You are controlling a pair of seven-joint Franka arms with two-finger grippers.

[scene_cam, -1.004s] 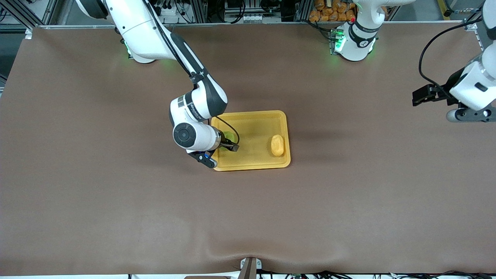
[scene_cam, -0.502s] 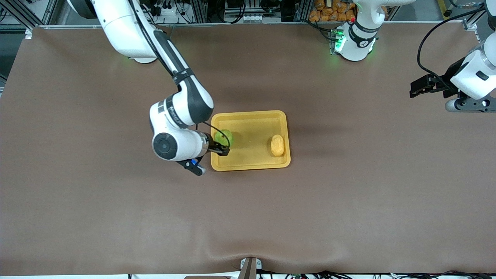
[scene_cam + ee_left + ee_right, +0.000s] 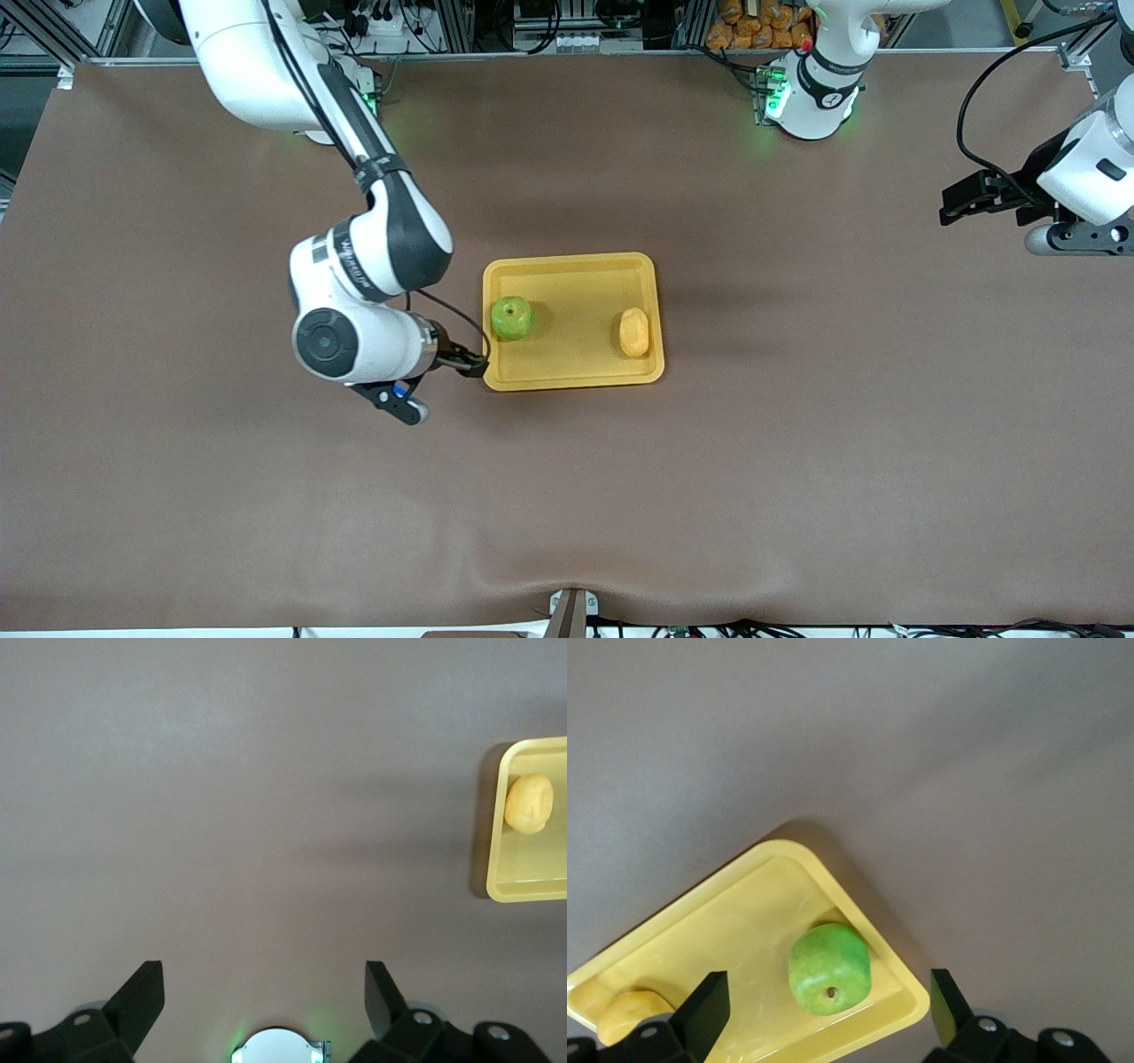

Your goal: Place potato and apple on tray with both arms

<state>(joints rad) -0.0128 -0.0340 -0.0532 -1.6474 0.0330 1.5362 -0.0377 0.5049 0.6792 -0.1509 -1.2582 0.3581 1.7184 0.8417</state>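
Round green apple (image 3: 512,317) and oblong yellow potato (image 3: 633,332) rest apart in the yellow plastic tray (image 3: 572,378), so both placements look done: right tool (image 3: 469,363) spread empty over the tray's corner, left tool (image 3: 961,206) spread empty over bare brown table (image 3: 797,461), waiting.

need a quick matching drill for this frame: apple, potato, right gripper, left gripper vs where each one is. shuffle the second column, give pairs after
Things:
1. apple
2. potato
3. right gripper
4. left gripper

Places:
A. open, over bare table toward the left arm's end, waiting well apart from the tray
B. in the tray, at the end toward the left arm
C. open, just outside the tray's corner toward the right arm
D. in the tray, at the end toward the right arm

Pairs: 1-D, 2-B, 3-C, 4-A
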